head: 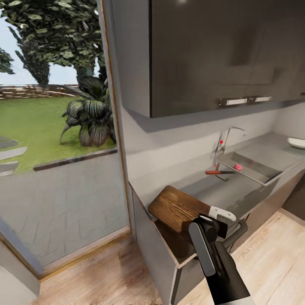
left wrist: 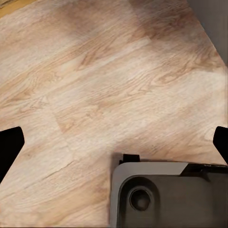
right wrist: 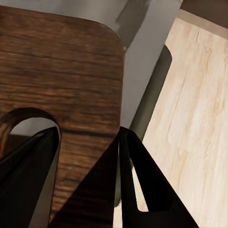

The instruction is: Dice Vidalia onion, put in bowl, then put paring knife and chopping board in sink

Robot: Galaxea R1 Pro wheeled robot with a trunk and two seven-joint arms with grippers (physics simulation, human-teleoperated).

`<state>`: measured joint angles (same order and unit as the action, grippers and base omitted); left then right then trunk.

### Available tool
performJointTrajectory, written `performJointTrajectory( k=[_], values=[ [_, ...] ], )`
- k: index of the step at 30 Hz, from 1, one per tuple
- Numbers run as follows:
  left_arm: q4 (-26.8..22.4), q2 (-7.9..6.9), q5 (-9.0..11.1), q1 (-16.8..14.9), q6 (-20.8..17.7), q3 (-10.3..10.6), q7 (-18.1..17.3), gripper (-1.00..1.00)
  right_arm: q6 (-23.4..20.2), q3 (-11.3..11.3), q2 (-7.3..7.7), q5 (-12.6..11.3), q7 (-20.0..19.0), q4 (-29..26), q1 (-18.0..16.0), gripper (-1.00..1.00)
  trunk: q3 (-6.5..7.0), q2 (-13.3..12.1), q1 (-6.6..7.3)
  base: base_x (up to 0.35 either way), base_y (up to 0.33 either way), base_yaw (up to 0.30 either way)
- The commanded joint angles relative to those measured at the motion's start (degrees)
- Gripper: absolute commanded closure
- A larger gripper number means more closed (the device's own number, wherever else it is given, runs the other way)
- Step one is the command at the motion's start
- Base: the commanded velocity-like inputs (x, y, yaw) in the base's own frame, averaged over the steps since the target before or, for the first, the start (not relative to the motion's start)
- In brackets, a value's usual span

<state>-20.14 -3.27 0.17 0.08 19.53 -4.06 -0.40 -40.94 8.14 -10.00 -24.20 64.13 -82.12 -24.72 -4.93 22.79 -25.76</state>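
Observation:
The brown chopping board [head: 178, 206] is held up above the near left end of the grey countertop [head: 169, 182], its handle end sticking out past the front edge. My right gripper [head: 204, 221] is shut on that end. In the right wrist view one finger [right wrist: 28, 161] passes through the board's [right wrist: 61, 71] slot and the other sits outside the edge. The paring knife [head: 218, 172], with its red handle, rests on the counter just beside the sink [head: 254, 171]. A small pink lump [head: 238, 167] lies in the basin; I cannot tell whether it is the onion. The white bowl [head: 296, 142] stands far right. My left gripper [left wrist: 114, 142] is open over the floor.
Dark wall cabinets [head: 220, 55] hang over the counter, and the chrome tap [head: 226, 140] stands behind the sink. A tall glass opening [head: 55, 127] to the garden is at the left. Wooden floor [head: 271, 254] runs along the cabinets, and the robot's grey base [left wrist: 166, 194] is under my left gripper.

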Motion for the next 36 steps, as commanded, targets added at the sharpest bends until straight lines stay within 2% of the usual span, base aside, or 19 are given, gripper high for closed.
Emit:
performJointTrajectory(
  k=[1,5,8,11,36],
  values=[
    [-0.08,0.02,0.01,0.01,0.11,-0.16,-0.04,-1.0,-0.37,0.08,0.0,-0.41,0.47,-0.05,-0.07,1.0,-0.16,0.12,-0.03,-0.076,-0.282,0.226],
    [-0.08,0.02,0.01,0.01,0.12,-0.16,-0.04,-1.0,-0.37,0.4,0.0,-0.4,0.47,-0.05,-0.07,1.0,-0.33,0.12,-0.03,-0.08,-0.282,0.226],
    [-0.08,0.02,0.01,0.01,0.14,-0.16,-0.04,-1.0,-0.37,3.4,0.0,-0.33,0.47,-0.07,-0.07,1.0,-0.46,0.12,-0.03,-0.082,-0.282,0.226],
    [-0.08,0.02,0.01,0.01,0.11,-0.16,-0.04,-1.0,-0.37,4.42,0.0,-0.32,0.47,-0.13,-0.07,1.0,-0.59,0.12,-0.03,-0.082,-0.282,0.226],
    [-0.08,0.1,0.09,0.01,0.07,-0.24,-0.04,-1.0,-0.37,4.74,0.0,-0.32,0.47,-0.23,-0.07,1.0,-1.67,0.12,-0.03,-0.034,-0.283,0.226]
  ],
)
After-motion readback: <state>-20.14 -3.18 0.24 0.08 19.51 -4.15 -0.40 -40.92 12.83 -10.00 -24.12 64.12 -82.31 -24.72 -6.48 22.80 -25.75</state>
